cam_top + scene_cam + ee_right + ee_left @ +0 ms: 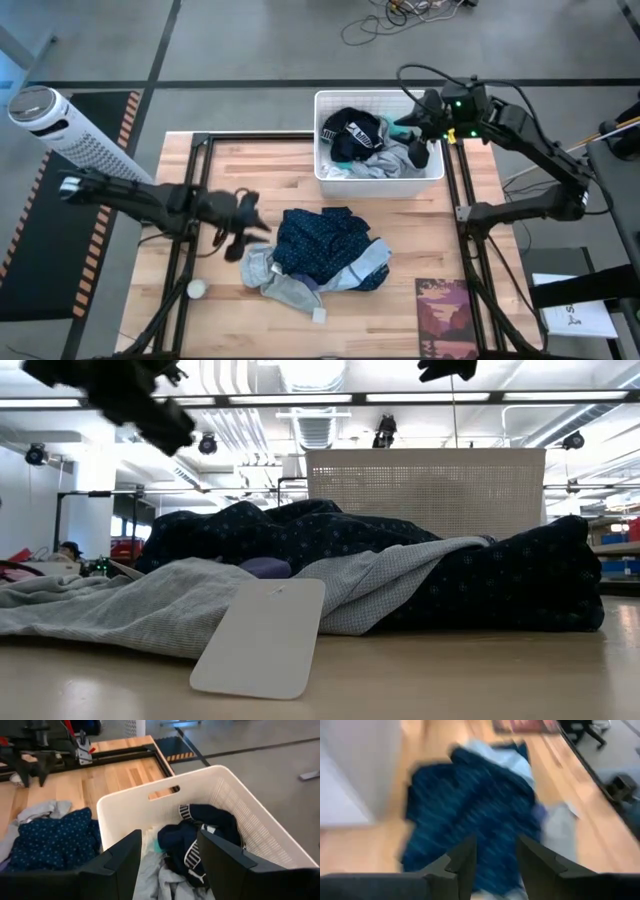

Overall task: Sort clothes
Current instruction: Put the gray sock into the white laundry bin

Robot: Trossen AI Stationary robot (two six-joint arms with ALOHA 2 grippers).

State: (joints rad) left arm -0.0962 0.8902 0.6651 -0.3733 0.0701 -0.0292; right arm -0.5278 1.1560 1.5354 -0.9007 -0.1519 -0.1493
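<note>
— Clothes were split between two places, weren't they?

— They were. A dark blue dotted garment [322, 243] lay heaped near the middle of the tabletop, with a grey garment [283, 283] bunched under its near-left side and a pale blue piece [366, 259] poking out on the right. A white tag [262, 637] leaned against the grey cloth at the front of the pile.

— And the rest?

— Those sat in the white basket [331, 182] at the far edge of the tabletop, right of centre: a navy garment with white print [351, 133], a bit of teal [402, 131] and some grey fabric [385, 163].

— Where was the left gripper [248, 225]?

— It hovered just left of the dotted heap, its fingers [462, 861] spread and holding nothing; the wrist camera looked straight over the blue cloth.

— The right gripper [420, 138]?

— It hung over the basket's right side, above the garments inside. Its fingers [120, 856] stood apart with nothing between them.

— Anything else on the wood?

— A dark red patterned mat [442, 313] lay flat at the near-right corner, and a small white round thing [197, 289] sat near the left edge. A white perforated cylinder [60, 130] stood off the far-left corner.
</note>
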